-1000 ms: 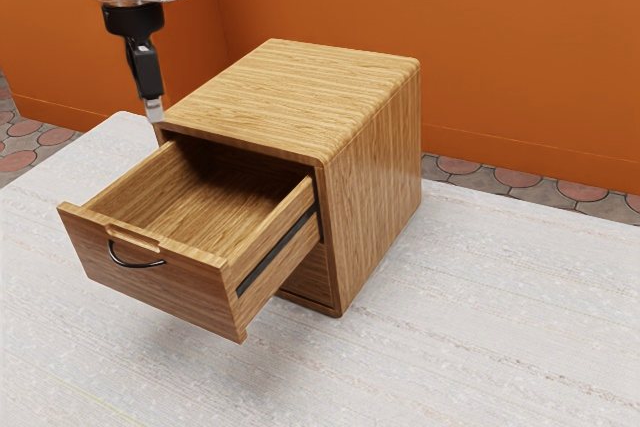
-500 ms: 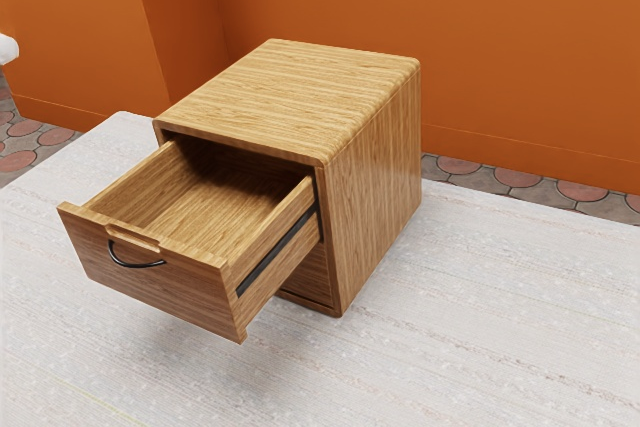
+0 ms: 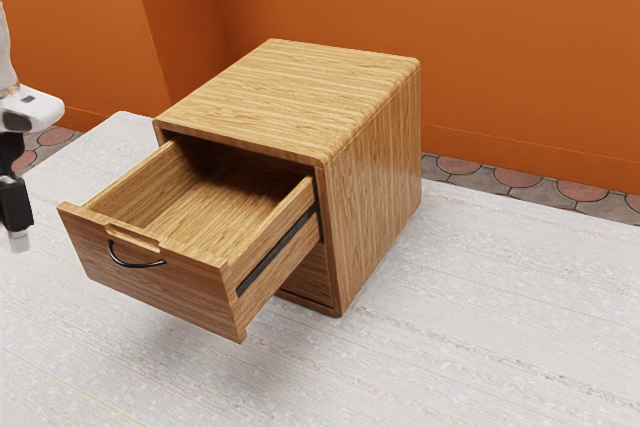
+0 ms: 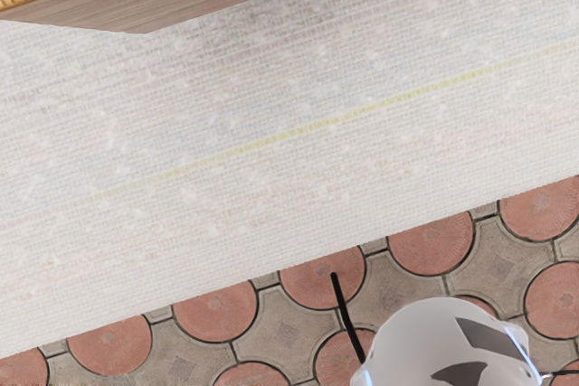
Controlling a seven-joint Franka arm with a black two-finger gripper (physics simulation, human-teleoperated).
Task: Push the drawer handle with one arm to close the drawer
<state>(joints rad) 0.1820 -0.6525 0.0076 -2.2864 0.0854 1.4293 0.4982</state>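
At the exterior view's left edge hangs my black gripper point(image 3: 19, 239), pointing down, apart from the drawer front and off to its left. The wooden drawer point(image 3: 150, 282) stands pulled well out of the cabinet point(image 3: 375, 167), its inside bare. A curved black handle point(image 3: 135, 261) is fixed to the drawer's front, with nothing touching it. In the wrist view, a corner of the wooden drawer point(image 4: 154, 6) shows at the top left. Whether the gripper is open or shut cannot be made out.
The whitish tabletop point(image 3: 480, 327) extends around the cabinet, and its edge crosses the wrist view above a tiled floor point(image 4: 298, 341). A white rounded robot part point(image 4: 434, 350) with a dark cable is low in that view. Orange walls point(image 3: 520, 47) stand behind.
My gripper was by the cabinet's top front corner, then out of the exterior view. It is now lower, at the left edge, on the drawer front's outer side. Drawer and cabinet have not moved.
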